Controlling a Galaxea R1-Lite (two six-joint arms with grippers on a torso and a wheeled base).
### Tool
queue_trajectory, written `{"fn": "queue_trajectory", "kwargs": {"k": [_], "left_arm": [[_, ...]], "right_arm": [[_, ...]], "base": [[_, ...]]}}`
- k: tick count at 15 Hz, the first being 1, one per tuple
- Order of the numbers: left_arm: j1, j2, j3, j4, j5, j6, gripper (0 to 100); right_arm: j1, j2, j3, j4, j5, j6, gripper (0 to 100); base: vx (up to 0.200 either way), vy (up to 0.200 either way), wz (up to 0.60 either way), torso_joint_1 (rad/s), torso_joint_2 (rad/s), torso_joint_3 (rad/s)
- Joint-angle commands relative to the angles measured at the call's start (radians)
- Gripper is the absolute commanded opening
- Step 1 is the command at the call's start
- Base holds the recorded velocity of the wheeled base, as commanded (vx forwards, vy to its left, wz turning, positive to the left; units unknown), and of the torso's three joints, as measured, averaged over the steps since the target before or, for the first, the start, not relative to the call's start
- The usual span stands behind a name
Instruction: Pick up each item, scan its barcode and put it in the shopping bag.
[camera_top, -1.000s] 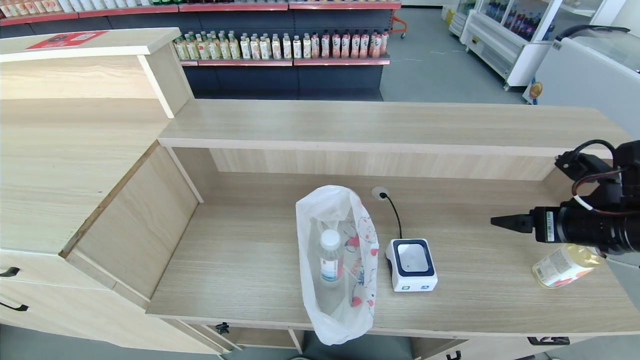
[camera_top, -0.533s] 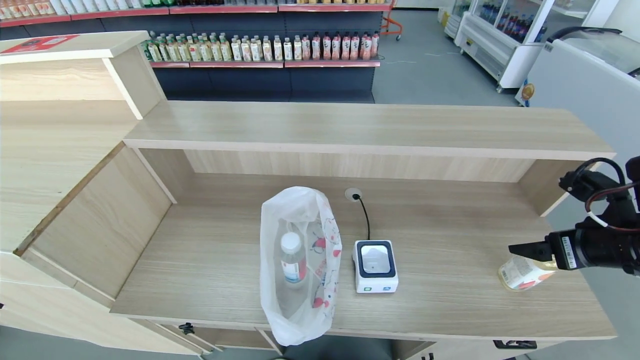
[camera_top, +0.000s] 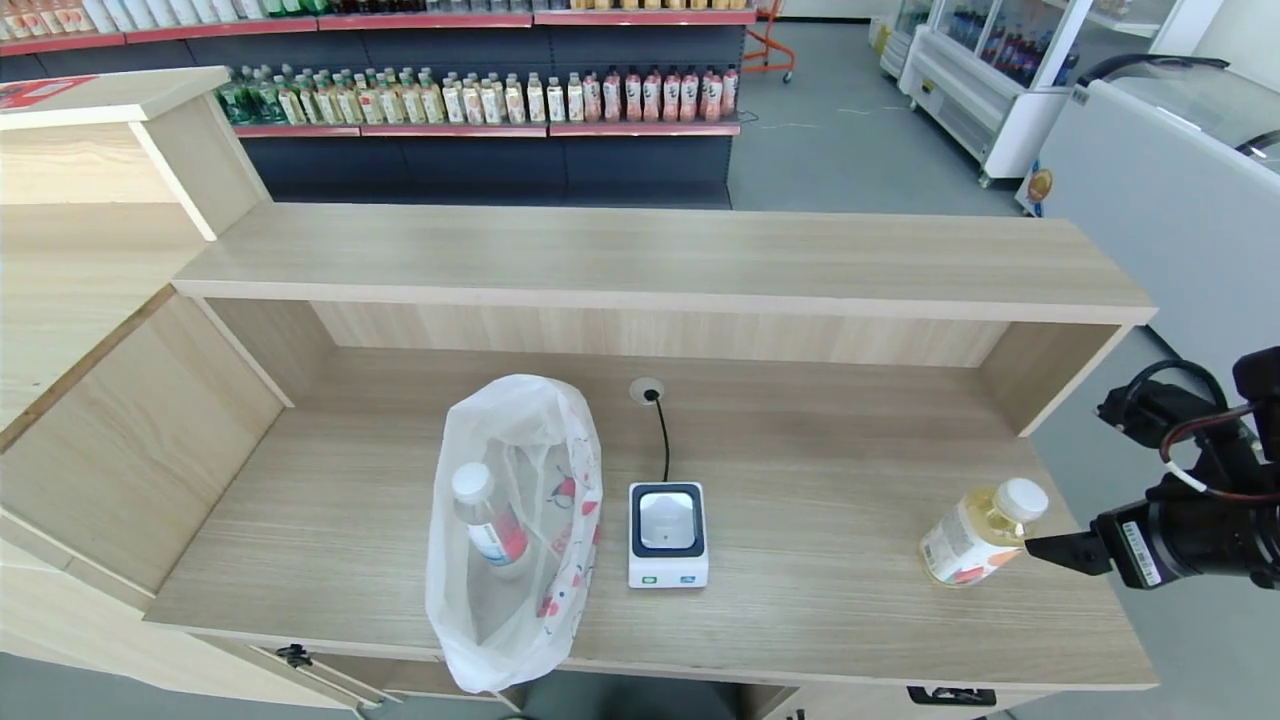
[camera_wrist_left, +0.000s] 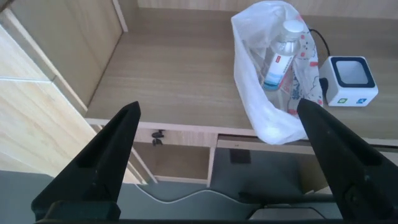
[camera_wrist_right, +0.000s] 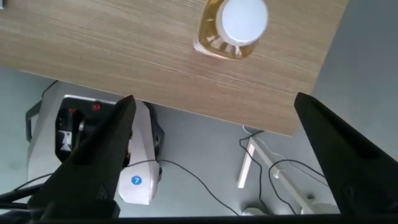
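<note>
A light wood-grain desk (camera_top: 820, 520) runs across the head view, with a raised wooden ledge (camera_top: 660, 250) along its far side at 12 o'clock.

Near the middle of the desk sits a small white barcode scanner with a dark-framed glass window (camera_top: 667, 535), facing up. A thin black cable (camera_top: 662, 440) runs from it toward 12 o'clock into a round hole in the desk.

Just beside the scanner, at its 9 o'clock, stands a translucent white plastic shopping bag with red cartoon prints (camera_top: 500, 650). Its mouth is open and its lower end hangs over the near edge of the desk. Inside it a clear plastic bottle with a white cap and a red-and-blue label (camera_top: 488, 520) leans against the bag wall.

Well apart from the scanner, at its 3 o'clock and close to the desk's right end, stands a plastic bottle of pale yellow liquid with a white cap (camera_top: 978, 532). It is on the desk, not in the bag.

The right gripper (camera_wrist_right: 214, 99) is just beside this yellow bottle, at its 3 o'clock, out past the desk's end. Its black fingers (camera_wrist_right: 93, 168) are spread wide and hold nothing. In the right wrist view the bottle lies beyond the fingertips, not between them.

The left gripper (camera_wrist_left: 217, 106) hangs off the near edge of the desk, at about 7 o'clock from the bag. Its black fingers (camera_wrist_left: 99, 168) are also released and wide apart, with nothing between them.

Behind the desk, store shelves of bottled drinks (camera_top: 480, 95) line the far wall.
</note>
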Motion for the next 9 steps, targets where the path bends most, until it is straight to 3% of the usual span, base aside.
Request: {"fn": "queue_trajectory", "kwargs": {"k": [1,9], "left_arm": [[0.0,0.0,0.0,0.0,0.0,0.0,100],[0.0,0.0,0.0,0.0,0.0,-0.002,100]], "right_arm": [[0.001,0.001,0.013,0.001,-0.009,-0.007,100],[0.058,-0.029,0.102,-0.004,-0.009,-0.034,100]], "base": [[0.0,-0.2,0.0,0.007,0.0,0.002],[0.0,-0.2,0.0,0.0,0.0,0.001]]}}
